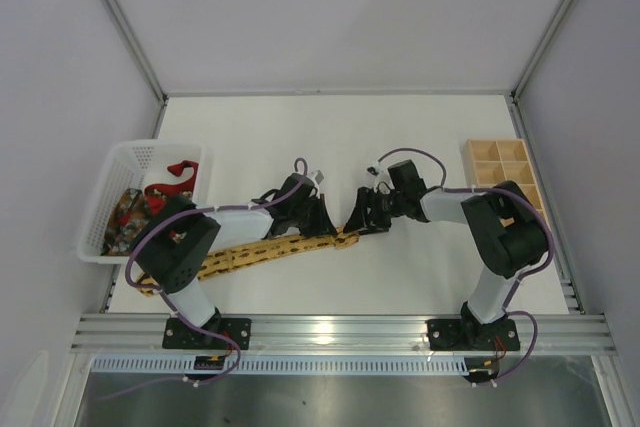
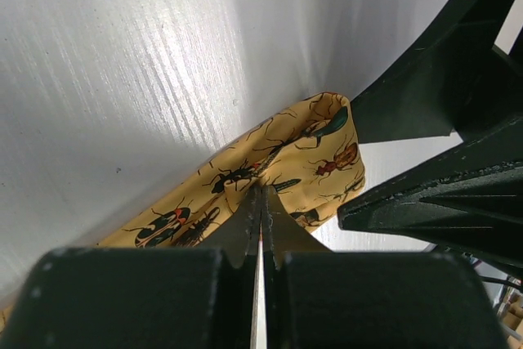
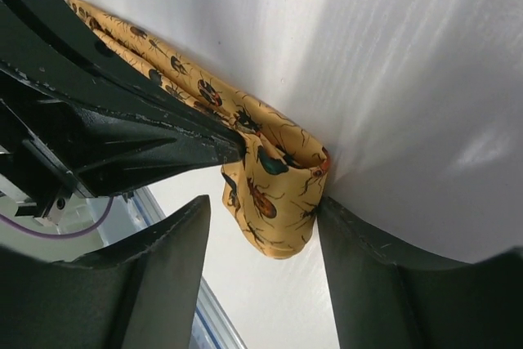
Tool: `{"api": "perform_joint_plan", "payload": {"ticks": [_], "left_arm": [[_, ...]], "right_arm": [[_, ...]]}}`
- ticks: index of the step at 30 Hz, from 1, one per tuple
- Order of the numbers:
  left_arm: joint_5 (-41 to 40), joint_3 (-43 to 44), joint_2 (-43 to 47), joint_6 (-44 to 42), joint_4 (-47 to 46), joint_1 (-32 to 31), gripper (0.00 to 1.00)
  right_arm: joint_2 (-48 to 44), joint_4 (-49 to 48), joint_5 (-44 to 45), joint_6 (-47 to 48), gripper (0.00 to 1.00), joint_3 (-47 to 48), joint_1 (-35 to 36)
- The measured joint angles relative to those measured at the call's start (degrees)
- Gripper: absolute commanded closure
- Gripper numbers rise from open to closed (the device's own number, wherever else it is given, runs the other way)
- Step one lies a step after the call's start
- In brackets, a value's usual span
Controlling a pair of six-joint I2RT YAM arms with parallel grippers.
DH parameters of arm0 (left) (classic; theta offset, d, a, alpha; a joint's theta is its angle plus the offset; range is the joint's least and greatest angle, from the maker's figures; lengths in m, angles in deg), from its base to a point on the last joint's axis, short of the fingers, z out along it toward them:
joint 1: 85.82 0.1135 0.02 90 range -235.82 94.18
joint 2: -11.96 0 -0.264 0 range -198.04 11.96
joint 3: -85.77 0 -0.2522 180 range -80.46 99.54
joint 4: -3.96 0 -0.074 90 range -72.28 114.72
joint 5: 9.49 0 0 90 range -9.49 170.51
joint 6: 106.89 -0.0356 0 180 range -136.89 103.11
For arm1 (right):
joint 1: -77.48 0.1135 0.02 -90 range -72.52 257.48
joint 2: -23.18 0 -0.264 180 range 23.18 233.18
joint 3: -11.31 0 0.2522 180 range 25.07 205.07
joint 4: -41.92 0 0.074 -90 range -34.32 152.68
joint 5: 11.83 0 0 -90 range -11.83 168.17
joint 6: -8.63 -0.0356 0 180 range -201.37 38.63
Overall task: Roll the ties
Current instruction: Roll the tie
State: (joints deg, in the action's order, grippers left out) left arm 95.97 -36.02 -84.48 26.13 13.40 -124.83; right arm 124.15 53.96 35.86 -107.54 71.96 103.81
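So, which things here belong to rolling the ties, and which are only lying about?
For the job:
yellow-gold fabric necktie with beetle print
plain red fabric necktie
dark multicoloured patterned necktie

Just lying about:
white plastic mesh basket
wooden box with square compartments

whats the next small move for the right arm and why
Probably close the right gripper on the folded end of the yellow tie and turn it over once: its jaws stand open on either side of that fold, while the shut left gripper pinches the tie behind it.
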Motion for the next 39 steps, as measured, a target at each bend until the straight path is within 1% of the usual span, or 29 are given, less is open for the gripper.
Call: {"api": "perform_joint_plan", "payload": {"ticks": [4,5,7,10,11,12,13,14,15,17,18,19,22,25,26,27,28,31,35,39], "left_arm": [[0.0,-0.3,0.0,0.0,-0.1,0.1,1.0],[0.0,-0.3,0.0,0.0,-0.1,0.1,1.0],[0.1,-0.4,0.0,0.0,-0.1,0.1,1.0],[0.2,-0.4,0.0,0.0,-0.1,0.2,0.99],[0.3,-0.4,0.0,-0.1,-0.1,0.2,1.0],[0.3,-0.4,0.0,-0.1,-0.1,0.2,1.0],[0.3,-0.4,0.0,-0.1,-0.1,0.2,0.99],[0.3,-0.4,0.0,-0.1,-0.1,0.2,0.98],[0.4,-0.4,0.0,-0.1,-0.1,0.2,0.97],[0.4,-0.4,0.2,-0.2,0.3,0.2,0.91],[0.3,-0.3,0.4,-0.2,0.6,0.2,0.88],[0.2,-0.2,0.9,-0.4,1.4,0.2,0.82],[-0.3,-0.2,2.5,-1.0,2.8,0.5,0.75],[-1.3,-0.2,4.6,-1.5,4.3,1.6,0.72],[-1.7,-0.2,5.2,-1.5,4.6,2.1,0.73],[-1.8,-0.2,5.4,-1.5,4.8,2.4,0.76],[-2.0,-0.2,5.5,-1.5,4.9,2.8,0.83],[-2.1,-1.3,5.5,-1.5,4.5,3.2,0.92],[-1.6,-3.7,5.4,-1.4,4.2,3.2,0.95],[-1.1,-3.8,4.4,-1.4,3.3,2.8,0.98]], "right_arm": [[1.1,-2.4,-0.2,-0.2,0.47,0.0,0.8],[1.4,-3.0,-0.2,-0.3,0.51,0.0,1.0],[1.7,-3.6,0.3,-0.5,0.55,0.0,1.4],[1.9,-3.9,1.2,-0.9,0.68,-0.2,1.7],[1.9,-3.8,1.6,-1.1,0.74,-0.2,1.7],[1.9,-3.6,2.2,-1.4,0.81,-0.2,1.8],[1.9,-3.5,2.7,-1.6,0.83,-0.2,1.9],[1.9,-3.2,3.3,-2.0,0.9,-0.2,2.1],[1.8,-2.8,3.9,-2.3,0.93,-0.2,2.2],[1.3,-1.9,5.2,-2.7,1.0,-0.1,2.6],[1.0,-1.2,6.1,-2.8,1.0,-0.1,2.8],[0.7,-0.1,6.9,-2.9,1.0,0.2,3.0],[-0.3,2.6,9.3,-2.6,1.0,0.9,3.6],[-2.0,6.1,12.4,-2.1,1.0,1.3,3.8],[-2.7,7.2,13.4,-2.0,1.0,1.4,3.9],[-3.4,8.6,14.6,-1.7,1.0,1.7,4.0],[-4.0,10.0,15.9,-1.4,1.0,2.0,4.2],[-5.0,14.2,20.1,-0.2,1.0,4.0,4.9],[-5.8,19.5,26.5,1.4,1.0,7.1,6.8],[-6.1,23.9,32.3,2.4,1.0,9.5,9.2]]}}
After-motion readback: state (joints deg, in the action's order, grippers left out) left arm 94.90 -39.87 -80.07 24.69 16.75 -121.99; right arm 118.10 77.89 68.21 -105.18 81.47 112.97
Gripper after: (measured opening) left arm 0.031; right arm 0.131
